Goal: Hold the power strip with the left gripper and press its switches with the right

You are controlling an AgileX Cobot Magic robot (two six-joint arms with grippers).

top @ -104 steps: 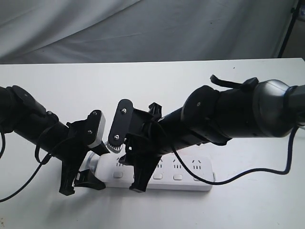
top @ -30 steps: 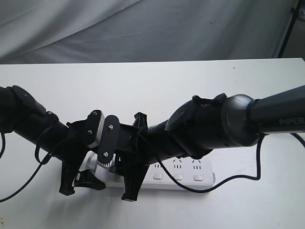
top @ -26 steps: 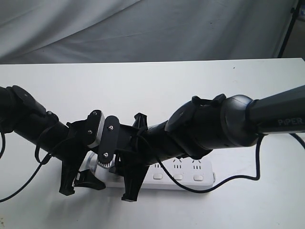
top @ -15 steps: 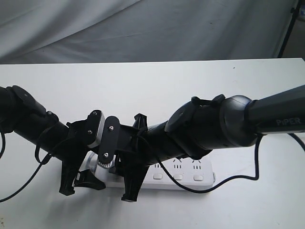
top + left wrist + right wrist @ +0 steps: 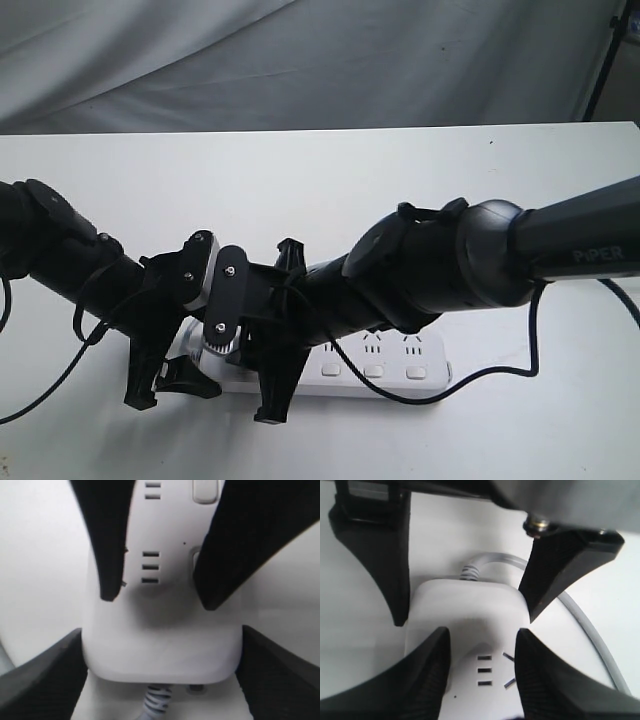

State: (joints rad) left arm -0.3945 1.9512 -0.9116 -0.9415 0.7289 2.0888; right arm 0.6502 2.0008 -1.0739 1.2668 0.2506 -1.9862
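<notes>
The power strip (image 5: 432,358) lies flat on the white table (image 5: 300,200), its long axis running left to right. The grey cord (image 5: 600,640) leaves at the left end.

The left gripper (image 5: 172,392) straddles that cord end. In both wrist views its fingers sit against the 2 long sides, so I judge it clamped on the strip.

The right gripper (image 5: 159,599) comes down from the right just beside it, over the outlet nearest the cord. Its fingers are parted, with the slots showing between them. Its near finger (image 5: 225,555) half covers the switch (image 5: 196,560) closest to the cord. Whether it bears down on the switch or only hovers over it cannot be told.

The switches (image 5: 375,371) run along the strip's near side, and 3 of them stand uncovered to the right.

The pressing arm is directly over its target, and the remaining buttons lie rightward along the long axis. That side has bare table and no obstacle except the arm's own black cable (image 5: 500,372), which drapes across the strip's right end.

Leftward there is no room to move, because the 2 wrists nearly touch. A sideways drift there would risk knocking the holding claw.
</notes>
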